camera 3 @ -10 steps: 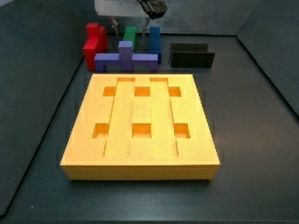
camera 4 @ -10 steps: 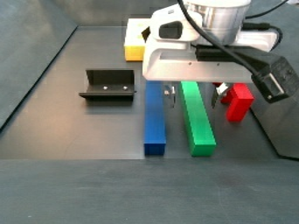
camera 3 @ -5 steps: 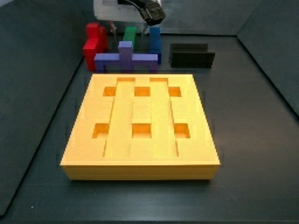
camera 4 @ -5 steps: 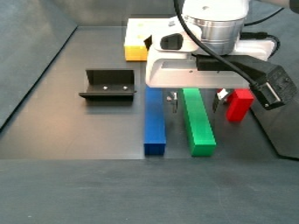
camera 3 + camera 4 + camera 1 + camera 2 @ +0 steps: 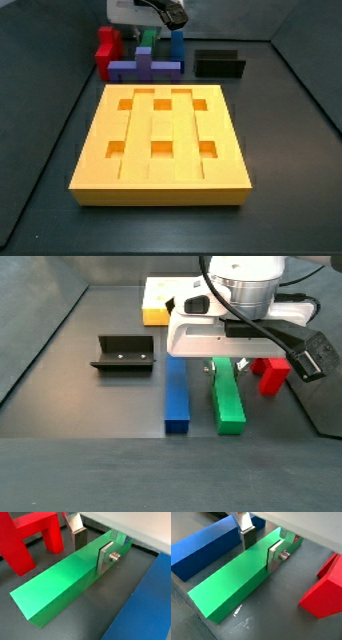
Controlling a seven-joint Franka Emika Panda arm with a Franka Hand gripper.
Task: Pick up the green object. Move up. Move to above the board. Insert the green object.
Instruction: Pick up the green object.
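Note:
The green object [image 5: 227, 398] is a long green bar lying flat on the dark floor, between the blue bar [image 5: 177, 396] and the red block [image 5: 273, 372]. My gripper [image 5: 225, 364] is down over its far half. In both wrist views the silver fingers stand on either side of the green bar [image 5: 60, 582] [image 5: 238, 577]. One finger [image 5: 105, 557] lies against its side and the other finger [image 5: 79, 537] stands at the opposite edge. The gripper [image 5: 91, 554] [image 5: 260, 553] is closing on the bar. The orange-yellow board [image 5: 160, 135] lies apart, in front of the pieces.
The black fixture [image 5: 123, 353] stands left of the blue bar, also visible in a side view [image 5: 219, 63]. A purple piece [image 5: 144, 68] lies between the board and the pieces. The red block [image 5: 321, 592] and blue bar [image 5: 204, 544] flank the green bar closely.
The gripper has come down from above the green bar until its fingers straddle it. In the last half second it hardly moved. The bar lies where it was.

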